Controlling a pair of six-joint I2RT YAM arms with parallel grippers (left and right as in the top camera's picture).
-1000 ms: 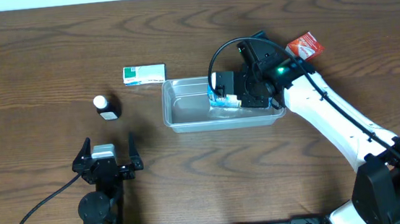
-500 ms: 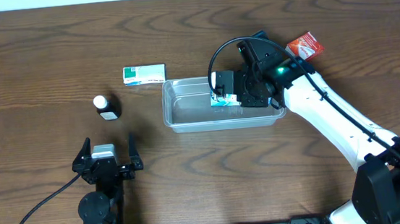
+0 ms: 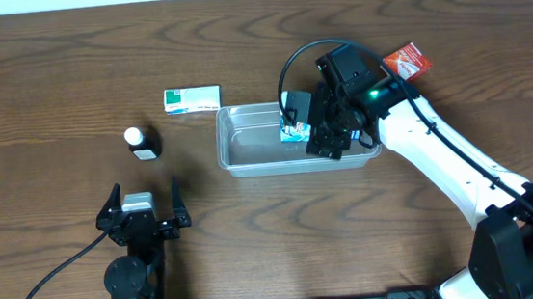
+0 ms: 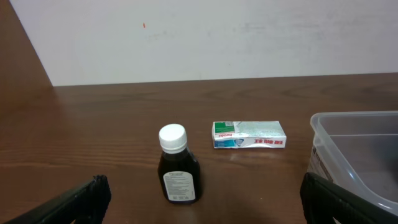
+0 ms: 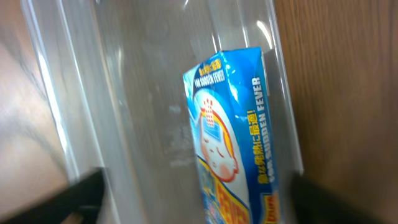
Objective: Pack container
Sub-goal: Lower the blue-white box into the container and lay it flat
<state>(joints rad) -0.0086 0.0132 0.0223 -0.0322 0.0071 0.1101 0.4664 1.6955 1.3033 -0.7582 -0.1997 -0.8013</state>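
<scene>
The clear rectangular plastic tub (image 5: 124,74) stretches lengthwise ahead of the right gripper (image 5: 211,198), its fingers wide apart around a blue carton (image 5: 230,143); the left gripper (image 4: 210,202) is spread too.

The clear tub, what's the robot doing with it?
The robot is packing things into the clear tub. Its right end effector is open above the tub, and a blue fever-patch box lies inside, not gripped. The left end effector sits open and idle near the front of the table. A dark bottle with a white cap, a green-and-white box and a red packet wait on the table outside the tub.
</scene>
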